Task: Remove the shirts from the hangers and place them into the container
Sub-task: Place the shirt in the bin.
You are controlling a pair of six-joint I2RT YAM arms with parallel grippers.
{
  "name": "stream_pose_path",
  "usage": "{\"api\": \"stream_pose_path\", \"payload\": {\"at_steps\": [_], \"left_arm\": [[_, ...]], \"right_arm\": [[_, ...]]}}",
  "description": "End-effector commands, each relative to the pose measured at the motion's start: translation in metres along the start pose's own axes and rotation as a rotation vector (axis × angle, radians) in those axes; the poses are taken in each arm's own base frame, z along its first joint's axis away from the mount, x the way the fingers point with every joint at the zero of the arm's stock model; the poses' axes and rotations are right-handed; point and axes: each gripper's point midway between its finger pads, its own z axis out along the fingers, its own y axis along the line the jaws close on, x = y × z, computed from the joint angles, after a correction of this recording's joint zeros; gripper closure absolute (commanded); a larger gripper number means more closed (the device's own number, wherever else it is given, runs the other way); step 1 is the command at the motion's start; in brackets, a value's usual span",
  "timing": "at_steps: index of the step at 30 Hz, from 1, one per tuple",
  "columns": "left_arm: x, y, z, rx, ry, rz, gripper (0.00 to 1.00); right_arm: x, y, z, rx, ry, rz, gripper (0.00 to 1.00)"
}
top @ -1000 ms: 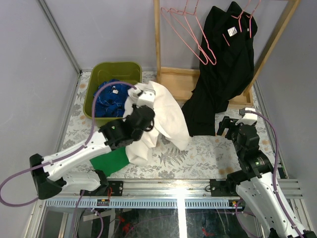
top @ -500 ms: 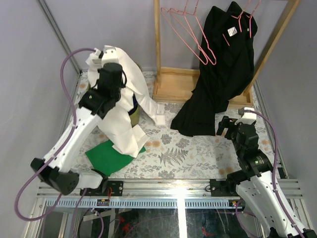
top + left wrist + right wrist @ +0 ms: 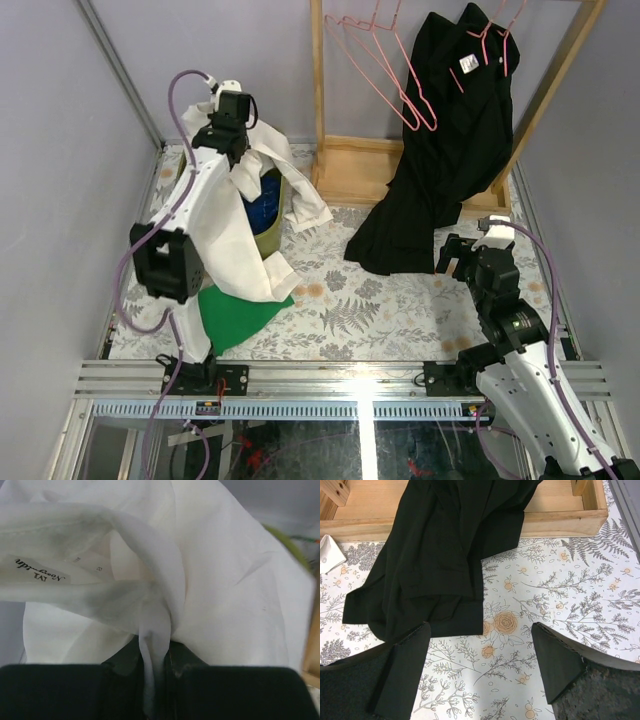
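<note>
White shirt [image 3: 225, 240] hanging over olive container [image 3: 268, 241], blue shirt [image 3: 264, 192] inside, black shirt [image 3: 440, 150] hanging, pink hangers [image 3: 415, 127] bare

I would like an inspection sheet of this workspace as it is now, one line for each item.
Surface: floral-patterned table cover, lying flat.
Job's things: plain white fabric shirt held high, draping over the olive-green plastic basket; blue shirt inside it; black shirt hanging on a pink wire hanger; empty pink hangers on the rack.
Clutter: flat bright green cloth under the white shirt's hem.
Grippers: left gripper shut on the white shirt; right gripper open, holding nothing, near the black shirt's hem.
Cables: purple cables loop along both arms.
Surroundings: wooden rack frame, grey walls.
</note>
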Motion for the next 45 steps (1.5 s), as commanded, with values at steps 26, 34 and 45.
{"api": "stream_pose_path", "payload": {"at_steps": [26, 34, 45], "left_arm": [[0.044, -0.009, -0.026, 0.191, 0.251, -0.057, 0.22], [0.029, -0.066, -0.083, 0.514, 0.207, -0.105, 0.12], [0.108, -0.196, -0.132, 0.641, 0.254, 0.029, 0.00]], "right_arm": [[-0.016, 0.002, -0.008, -0.026, -0.050, -0.027, 0.09], [-0.018, 0.003, -0.007, -0.029, -0.049, -0.023, 0.09], [-0.020, -0.001, -0.015, -0.016, -0.066, -0.007, 0.09]]}}
